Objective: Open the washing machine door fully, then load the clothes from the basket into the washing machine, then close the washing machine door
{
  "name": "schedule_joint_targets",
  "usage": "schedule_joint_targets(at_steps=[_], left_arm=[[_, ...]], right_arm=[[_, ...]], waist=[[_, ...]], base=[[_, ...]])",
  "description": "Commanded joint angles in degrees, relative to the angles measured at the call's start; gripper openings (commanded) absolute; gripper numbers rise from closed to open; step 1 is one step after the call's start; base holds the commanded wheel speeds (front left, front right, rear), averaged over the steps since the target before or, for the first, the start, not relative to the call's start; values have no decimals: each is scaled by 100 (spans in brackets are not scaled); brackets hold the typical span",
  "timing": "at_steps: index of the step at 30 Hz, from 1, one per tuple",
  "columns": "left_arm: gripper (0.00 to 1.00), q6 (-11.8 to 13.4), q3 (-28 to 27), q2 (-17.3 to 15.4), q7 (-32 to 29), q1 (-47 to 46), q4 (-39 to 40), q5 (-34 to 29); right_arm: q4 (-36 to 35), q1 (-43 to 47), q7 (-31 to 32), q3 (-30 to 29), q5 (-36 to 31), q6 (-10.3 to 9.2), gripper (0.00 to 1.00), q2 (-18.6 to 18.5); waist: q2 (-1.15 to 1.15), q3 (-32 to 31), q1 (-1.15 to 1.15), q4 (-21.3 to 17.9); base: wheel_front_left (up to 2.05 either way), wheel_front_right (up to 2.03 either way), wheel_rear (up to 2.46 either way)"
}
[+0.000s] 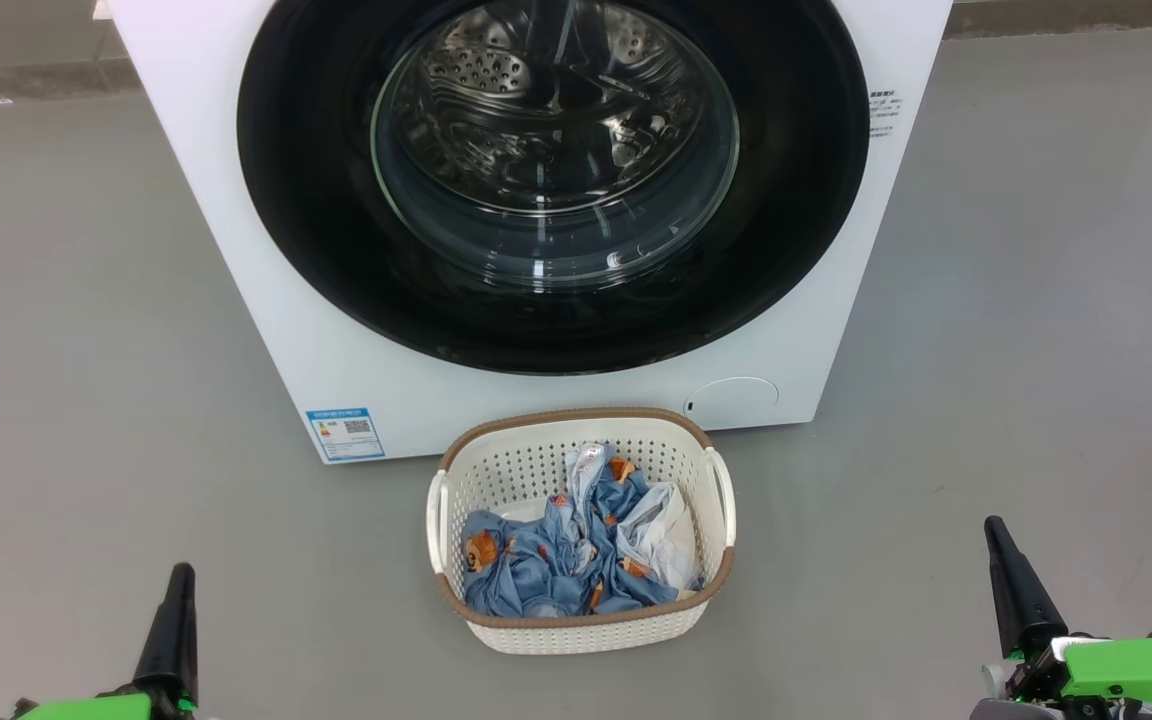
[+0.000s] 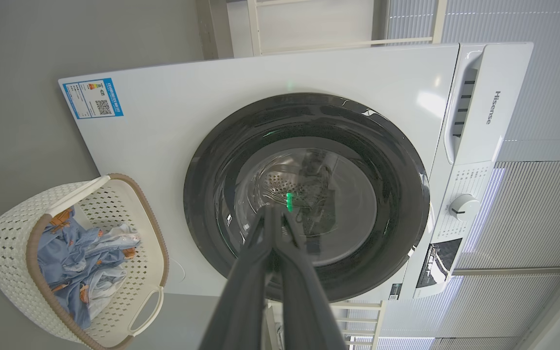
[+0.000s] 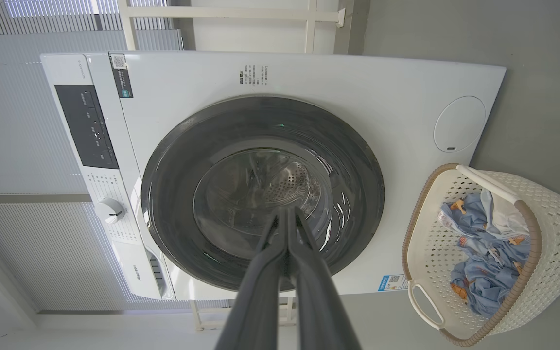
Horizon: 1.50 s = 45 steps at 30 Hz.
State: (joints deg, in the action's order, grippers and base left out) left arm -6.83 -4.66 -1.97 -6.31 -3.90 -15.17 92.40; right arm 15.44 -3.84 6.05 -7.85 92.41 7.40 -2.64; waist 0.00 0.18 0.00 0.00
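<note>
A: Looking somewhat down at the front of the washing machine (image 1: 536, 395), standing white and square on the grey floor (image 1: 86, 350). Seeing the washing machine door (image 1: 554, 170) shut flat against the front, glossy black rim all round, with the perforated steel drum (image 1: 536, 90) visible through its glass.

B: Confirming that from both wrists. Finding the basket (image 1: 586, 635) on the floor just in front of the machine, below the door, between the blue sticker (image 1: 344, 433) and the round flap (image 1: 731, 398). Can't tell whether touching the front panel.

A: Spotting the clothes (image 1: 566, 560) heaped inside it, blue with orange-brown figures, some white cloth to the right.

B: And down at the bottom corners, catching the left pincer (image 1: 179, 580) and the right pincer (image 1: 998, 540), each pressed together to a single dark point, pinching nothing, well apart from the basket, hanging above the floor on either side. Pointing at the door glass in the wrist views, clear of it.
</note>
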Motion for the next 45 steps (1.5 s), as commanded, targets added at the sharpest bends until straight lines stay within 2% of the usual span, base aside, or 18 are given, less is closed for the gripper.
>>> schedule_joint_targets(at_steps=[1,10,11,18,22,26,33,40,45], left_arm=[[0,-66,-184,-90,-17,-229,114,-22],[0,-66,-184,-90,-17,-229,114,-22],[100,0,0,0,0,-1,0,0],[100,3,41,75,31,102,-167,-7],[100,0,70,70,78,71,-130,-20],[100,-2,98,63,126,47,-94,-36],[100,-6,157,30,235,-1,-15,-106],[100,-10,289,-97,436,-60,8,-580],[100,17,322,-140,527,-101,24,-1159]], right_arm=[[-142,-235,43,135,-23,9,0,-23],[-142,-235,43,135,-23,9,0,-23],[1,-1,-1,0,-1,0,100,0],[180,109,-32,-2,-18,0,100,34],[141,101,-72,-6,-50,0,100,22],[106,98,-108,-3,-86,1,100,8],[57,78,-200,17,-206,1,100,-35],[55,49,-382,84,-602,2,100,-142],[99,5,-501,104,-1079,2,100,-208]], waist=[[0,0,0,0],[0,0,0,0],[0,0,0,0],[0,0,1,0],[0,-12,13,1],[0,-4,1,2],[0,-2,0,4],[0,-4,0,8],[0,-4,0,13]], base=[[0,0,0],[0,0,0],[0,0,0],[0,0,0],[0,0,0],[0,0,0],[0,0,0],[0,0,0],[0,0,0]])
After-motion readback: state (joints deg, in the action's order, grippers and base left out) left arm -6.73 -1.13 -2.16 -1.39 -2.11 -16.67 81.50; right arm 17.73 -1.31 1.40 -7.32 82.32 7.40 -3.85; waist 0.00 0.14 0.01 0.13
